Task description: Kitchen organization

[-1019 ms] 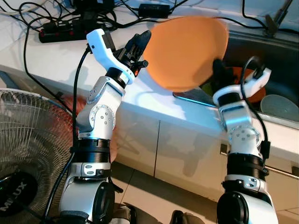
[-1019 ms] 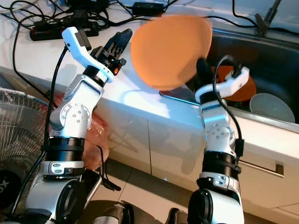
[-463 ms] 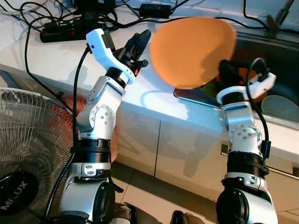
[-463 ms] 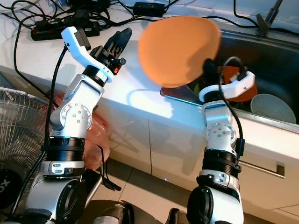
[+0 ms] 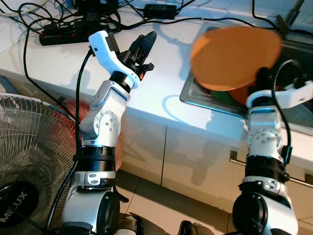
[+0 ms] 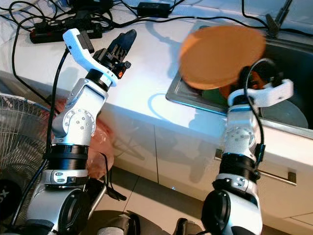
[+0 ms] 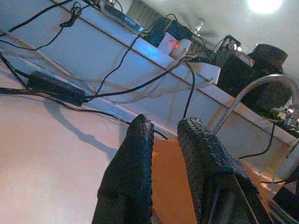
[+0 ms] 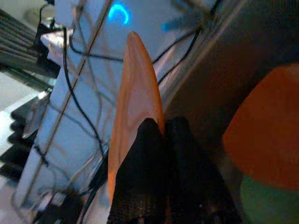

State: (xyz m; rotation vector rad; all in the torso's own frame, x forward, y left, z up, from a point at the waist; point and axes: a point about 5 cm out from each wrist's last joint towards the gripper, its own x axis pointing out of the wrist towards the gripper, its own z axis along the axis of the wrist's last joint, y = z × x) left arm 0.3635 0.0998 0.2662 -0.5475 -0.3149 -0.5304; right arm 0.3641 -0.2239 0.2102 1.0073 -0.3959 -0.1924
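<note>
Orange plate (image 5: 234, 58) pinched edge-on in right gripper (image 8: 161, 135) jaws, above sink (image 6: 288, 58).

Head stereo pair looking down from above at both arms, white counter (image 5: 58, 63) upper left, sink (image 6: 288, 63) upper right. Each wrist camera looking close along its own black fingers (image 7: 135, 177); all sharing the orange plate (image 5: 234, 56).

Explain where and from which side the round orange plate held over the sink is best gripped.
Grip the round orange plate at its thin rim, from below at its lower right edge. It is tilted with its broad face up, so only the rim fits between two fingers; the right gripper already pinches it there.
</note>
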